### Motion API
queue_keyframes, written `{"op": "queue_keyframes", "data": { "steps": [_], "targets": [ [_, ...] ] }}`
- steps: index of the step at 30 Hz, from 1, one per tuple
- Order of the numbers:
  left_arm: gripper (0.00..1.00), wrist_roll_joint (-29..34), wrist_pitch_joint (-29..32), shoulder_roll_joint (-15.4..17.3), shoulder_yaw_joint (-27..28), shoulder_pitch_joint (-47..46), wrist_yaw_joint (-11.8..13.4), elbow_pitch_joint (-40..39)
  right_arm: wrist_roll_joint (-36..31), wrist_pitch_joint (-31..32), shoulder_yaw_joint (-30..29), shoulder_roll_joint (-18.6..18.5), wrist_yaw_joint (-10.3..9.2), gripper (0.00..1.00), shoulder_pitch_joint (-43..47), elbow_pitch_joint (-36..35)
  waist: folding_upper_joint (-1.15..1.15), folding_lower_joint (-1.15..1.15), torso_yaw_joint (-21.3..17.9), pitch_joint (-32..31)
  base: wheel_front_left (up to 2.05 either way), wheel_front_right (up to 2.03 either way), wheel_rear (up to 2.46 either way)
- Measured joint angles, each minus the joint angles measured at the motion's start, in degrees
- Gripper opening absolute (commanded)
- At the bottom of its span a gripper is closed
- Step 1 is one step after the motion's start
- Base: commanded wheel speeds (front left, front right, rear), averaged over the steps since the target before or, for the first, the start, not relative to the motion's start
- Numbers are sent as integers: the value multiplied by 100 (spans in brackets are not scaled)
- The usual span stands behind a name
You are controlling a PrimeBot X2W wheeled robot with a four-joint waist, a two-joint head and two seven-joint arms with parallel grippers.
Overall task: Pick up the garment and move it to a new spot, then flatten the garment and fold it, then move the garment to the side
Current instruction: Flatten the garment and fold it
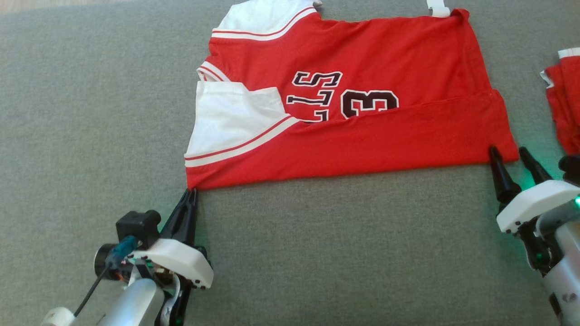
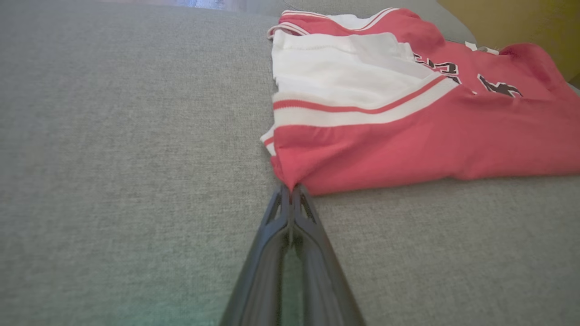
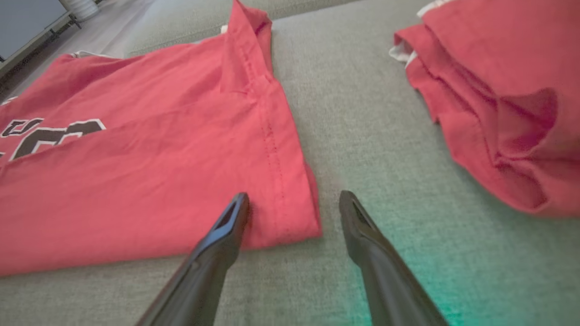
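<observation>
Across the grey surface [image 1: 90,113] the jersey [image 1: 385,140] lies left-to-right, shoulders leftward; left fingers [image 1: 186,213] pinch its corner, right fingers [image 1: 500,174] apart.

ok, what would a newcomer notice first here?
The red and white jersey lies spread on the grey surface, near edge folded over its lettering. The left claw is shut on its near left corner; the right claw stands open astride the right one. A second red garment sits at far right.

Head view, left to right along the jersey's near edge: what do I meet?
left gripper, shut on the jersey's left corner → red jersey → right gripper, open at the other corner → second red garment at the right edge.
</observation>
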Motion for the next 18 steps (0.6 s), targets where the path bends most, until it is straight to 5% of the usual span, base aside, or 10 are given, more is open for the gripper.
{"op": "queue_keyframes", "data": {
  "steps": [2,3,5,18],
  "targets": [
    [0,0,0,4,0,-2,0,-8,68,166,19,10,0,96,-4,47,0,0,22,1,0,0,0],
    [0,0,-1,8,0,-1,0,-11,88,233,33,9,0,73,-24,47,0,0,32,-2,0,0,0],
    [0,0,-8,14,-1,-1,1,-22,158,315,81,2,0,0,-65,26,0,0,50,-19,0,0,0],
    [0,-2,-122,194,-20,666,205,-668,637,365,155,-363,1,0,535,-563,0,0,99,-388,0,0,0]
  ]
}}
